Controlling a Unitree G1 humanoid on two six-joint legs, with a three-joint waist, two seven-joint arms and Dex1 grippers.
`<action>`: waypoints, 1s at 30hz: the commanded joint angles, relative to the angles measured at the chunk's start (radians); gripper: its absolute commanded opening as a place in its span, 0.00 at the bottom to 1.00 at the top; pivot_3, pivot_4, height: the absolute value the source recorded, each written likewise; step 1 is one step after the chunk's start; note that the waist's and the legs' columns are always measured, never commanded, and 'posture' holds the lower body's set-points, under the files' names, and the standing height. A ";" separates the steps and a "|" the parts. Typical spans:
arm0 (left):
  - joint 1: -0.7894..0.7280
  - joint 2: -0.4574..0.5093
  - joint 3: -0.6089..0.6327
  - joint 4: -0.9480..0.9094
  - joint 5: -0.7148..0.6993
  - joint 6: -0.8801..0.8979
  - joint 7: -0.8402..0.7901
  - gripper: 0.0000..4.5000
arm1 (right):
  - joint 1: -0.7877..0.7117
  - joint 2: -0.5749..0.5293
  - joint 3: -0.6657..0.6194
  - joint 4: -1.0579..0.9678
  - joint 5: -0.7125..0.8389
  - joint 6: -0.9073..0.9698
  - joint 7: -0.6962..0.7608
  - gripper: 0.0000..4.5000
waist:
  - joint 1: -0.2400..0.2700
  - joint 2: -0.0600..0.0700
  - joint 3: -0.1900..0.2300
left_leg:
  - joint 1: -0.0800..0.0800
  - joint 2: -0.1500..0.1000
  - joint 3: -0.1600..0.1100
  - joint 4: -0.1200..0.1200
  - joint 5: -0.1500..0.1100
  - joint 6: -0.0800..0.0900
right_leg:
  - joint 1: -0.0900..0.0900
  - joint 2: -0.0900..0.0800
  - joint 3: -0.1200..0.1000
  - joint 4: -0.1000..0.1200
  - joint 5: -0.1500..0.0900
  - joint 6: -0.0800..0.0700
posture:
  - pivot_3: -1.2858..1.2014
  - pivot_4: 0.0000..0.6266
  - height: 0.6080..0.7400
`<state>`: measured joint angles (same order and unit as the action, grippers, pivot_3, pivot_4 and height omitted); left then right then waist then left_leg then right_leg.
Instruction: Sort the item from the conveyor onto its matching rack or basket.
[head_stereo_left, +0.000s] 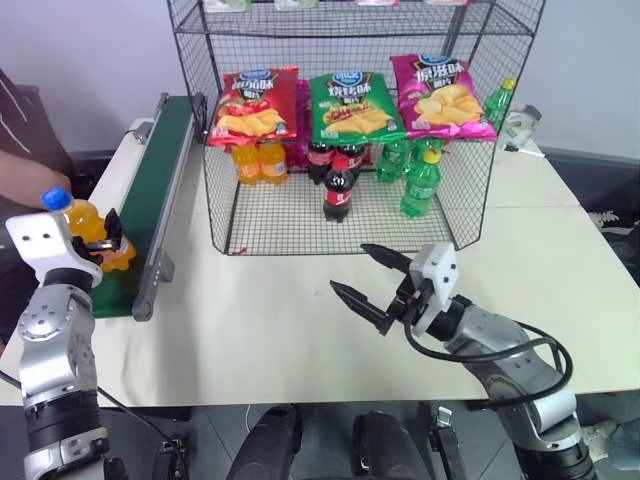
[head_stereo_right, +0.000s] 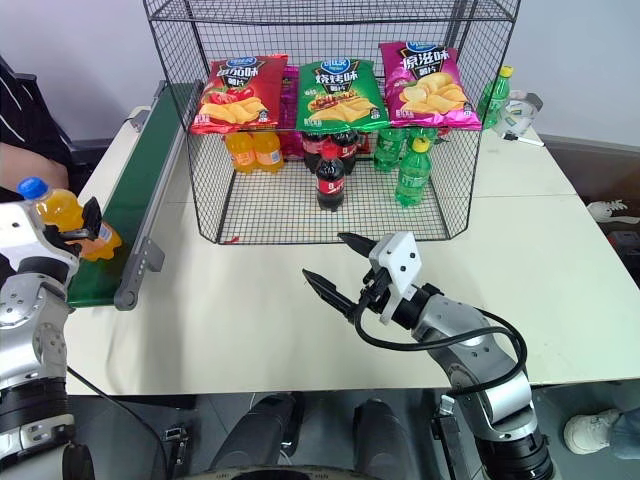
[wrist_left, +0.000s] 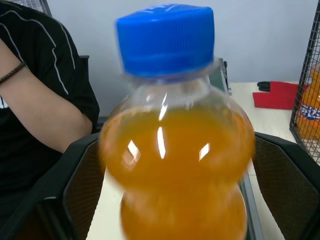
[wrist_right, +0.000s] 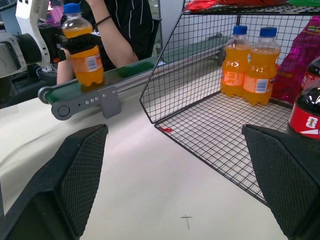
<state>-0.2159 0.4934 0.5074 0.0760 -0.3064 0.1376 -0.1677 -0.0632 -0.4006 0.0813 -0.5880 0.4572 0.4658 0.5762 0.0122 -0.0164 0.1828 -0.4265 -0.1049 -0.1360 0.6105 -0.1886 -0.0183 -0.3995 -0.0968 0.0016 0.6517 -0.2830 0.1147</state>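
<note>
The item, a small orange soda bottle with a blue cap, stands upright at the near end of the dark green conveyor. My left gripper is still open around its waist, one black finger on each side. The right wrist view shows the same bottle between the open fingers just over the belt's end. My right gripper hangs open over the white table, in front of the black wire rack, with nothing between its fingers. Two matching orange bottles stand on the rack's lowest level at its left.
Cola bottles and green bottles share the rack floor. Red, green and pink crisp bags hang above them. A person's arm rests left of the conveyor. Bare white table lies between the rack and me.
</note>
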 joint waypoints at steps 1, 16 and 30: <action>-0.005 0.018 0.027 -0.032 -0.009 -0.017 -0.003 0.70 | -0.017 0.007 0.001 -0.031 0.022 -0.004 -0.001 1.00 | 0.000 0.000 0.000 | 0.000 0.000 0.000 0.000 0.000 0.000 | 0.000 0.000 0.000 0.000 0.000 0.000 | 0.52 0.24 1.00; -0.081 0.071 -0.049 -0.293 -0.201 0.160 -0.159 0.57 | -0.022 0.002 -0.002 -0.034 0.028 0.003 0.001 1.00 | 0.001 -0.002 0.000 | -0.001 0.000 -0.001 0.000 0.000 0.000 | 0.000 0.000 -0.001 0.000 0.000 0.000 | 0.52 0.24 1.00; -0.185 -0.135 -0.380 -0.166 -0.011 0.105 -0.116 0.57 | -0.021 -0.011 -0.020 -0.022 0.007 -0.016 -0.022 1.00 | 0.001 -0.001 0.000 | 0.000 0.000 0.000 0.000 0.000 0.000 | 0.003 0.001 -0.001 0.000 0.000 0.000 | 0.52 0.24 1.00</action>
<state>-0.3662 0.3740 0.1306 -0.1084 -0.3608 0.3237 -0.3105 -0.0811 -0.4053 0.0791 -0.5879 0.4712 0.4730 0.5561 0.0130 -0.0174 0.1833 -0.4271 -0.1050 -0.1364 0.6109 -0.1884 -0.0182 -0.3962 -0.0960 0.0004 0.6521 -0.2829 0.1148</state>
